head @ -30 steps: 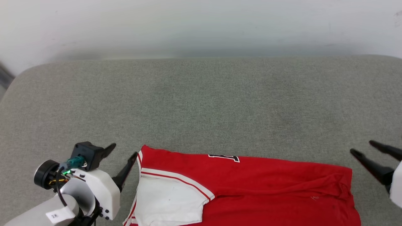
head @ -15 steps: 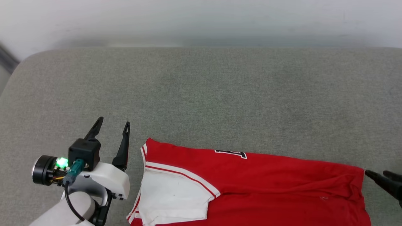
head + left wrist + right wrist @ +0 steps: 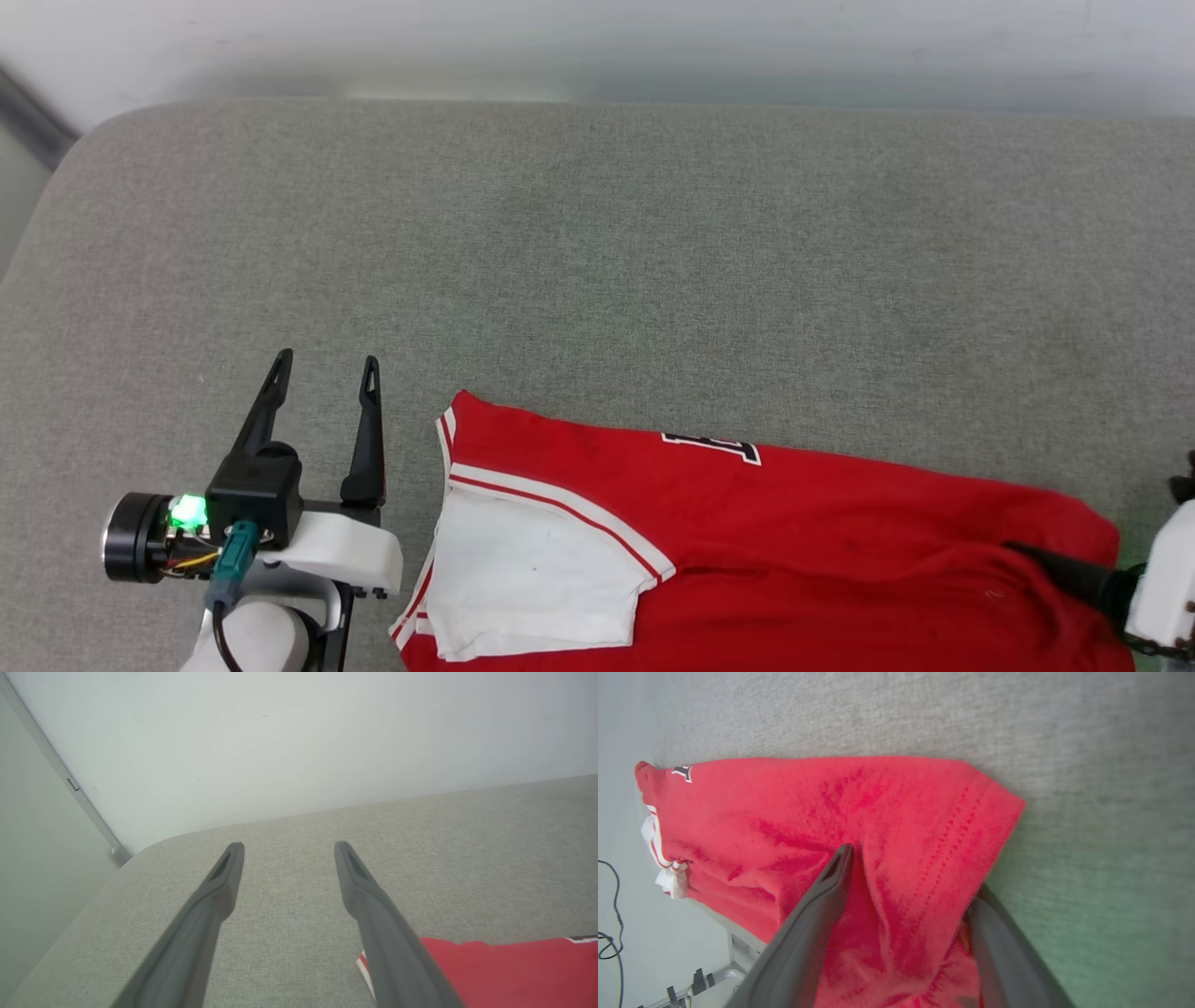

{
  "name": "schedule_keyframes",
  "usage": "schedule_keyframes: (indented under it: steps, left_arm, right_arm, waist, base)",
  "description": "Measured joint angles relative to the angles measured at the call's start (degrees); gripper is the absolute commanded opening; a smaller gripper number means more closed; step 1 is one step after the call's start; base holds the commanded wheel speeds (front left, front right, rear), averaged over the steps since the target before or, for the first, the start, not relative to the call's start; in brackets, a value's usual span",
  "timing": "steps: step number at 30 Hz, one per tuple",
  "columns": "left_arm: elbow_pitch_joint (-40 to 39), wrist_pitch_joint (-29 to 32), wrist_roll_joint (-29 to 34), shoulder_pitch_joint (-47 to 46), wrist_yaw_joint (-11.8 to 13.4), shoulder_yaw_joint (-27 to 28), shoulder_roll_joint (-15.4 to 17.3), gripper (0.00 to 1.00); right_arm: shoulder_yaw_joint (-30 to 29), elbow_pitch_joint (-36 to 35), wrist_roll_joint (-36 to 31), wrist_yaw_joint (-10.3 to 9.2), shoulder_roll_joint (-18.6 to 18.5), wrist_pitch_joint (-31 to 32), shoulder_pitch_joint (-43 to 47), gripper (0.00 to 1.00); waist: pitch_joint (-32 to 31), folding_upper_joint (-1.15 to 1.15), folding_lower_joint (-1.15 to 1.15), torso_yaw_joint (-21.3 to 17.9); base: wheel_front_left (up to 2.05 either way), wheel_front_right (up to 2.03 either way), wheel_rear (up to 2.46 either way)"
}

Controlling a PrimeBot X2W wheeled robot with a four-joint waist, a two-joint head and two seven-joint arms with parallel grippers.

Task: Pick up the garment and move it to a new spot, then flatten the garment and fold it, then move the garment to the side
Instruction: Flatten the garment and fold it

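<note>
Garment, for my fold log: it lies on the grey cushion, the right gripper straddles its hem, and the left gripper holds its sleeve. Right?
No: the left gripper holds nothing. The head view shows it open over bare cushion beside the garment. Rest stands.

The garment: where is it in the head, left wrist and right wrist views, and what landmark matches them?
Head view: the garment lies along the bottom edge, centre to right.
Left wrist view: garment in the lower right corner.
Right wrist view: garment at left and centre, running off the bottom.
Shared landmark: the black lettering at its red edge.
</note>
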Motion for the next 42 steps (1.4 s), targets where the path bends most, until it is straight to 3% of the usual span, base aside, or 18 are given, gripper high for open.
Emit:
schedule_keyframes:
  steps: [8,9,10,11,20,34,42]
  left_arm:
    - [-0.10,0.00,7.50,3.28,-3.70,6.65,-5.90,1.00]
    - [-0.14,0.00,8.48,3.44,-4.10,7.19,-6.69,1.00]
    - [-0.16,0.00,9.26,3.68,-4.59,7.91,-7.48,1.00]
    - [-0.16,0.00,9.96,4.12,-4.88,8.44,-8.18,1.00]
    - [0.03,-0.01,16.16,7.58,-7.97,12.66,-13.55,1.00]
    - [-0.74,-0.05,21.07,11.35,-10.98,16.24,-17.39,1.00]
    - [-1.30,-0.08,22.07,12.94,-11.96,17.70,-18.28,1.00]
  right_arm:
    - [2.07,-2.03,1.83,0.04,1.49,3.05,-0.69,1.00]
    - [2.37,-2.24,1.75,0.04,1.45,3.48,-0.87,0.45]
    - [2.63,-2.48,1.65,0.04,1.44,3.65,-0.93,0.10]
    - [2.94,-2.67,1.63,0.03,1.45,3.83,-0.99,0.00]
    - [3.66,-3.26,1.96,0.04,1.63,3.35,-1.56,0.00]
    - [-1.15,2.16,0.69,0.02,-7.77,0.62,-0.04,0.00]
    - [-0.76,-5.35,0.37,0.00,-7.46,2.80,0.59,0.00]
  waist:
    - [0.80,0.00,0.00,0.38]
    - [0.84,0.00,0.00,0.46]
    - [0.84,0.00,0.00,0.53]
    - [0.82,0.00,0.00,0.57]
    - [-0.89,0.00,0.00,0.17]
    - [-4.59,0.00,0.00,-0.65]
    - [-5.85,0.00,0.00,-1.30]
  base:
    - [0.00,0.00,0.00]
    - [0.00,0.00,0.00]
    - [0.00,0.00,0.00]
    - [0.00,0.00,0.00]
    - [0.00,0.00,0.00]
    - [0.00,0.00,0.00]
    - [0.00,0.00,0.00]
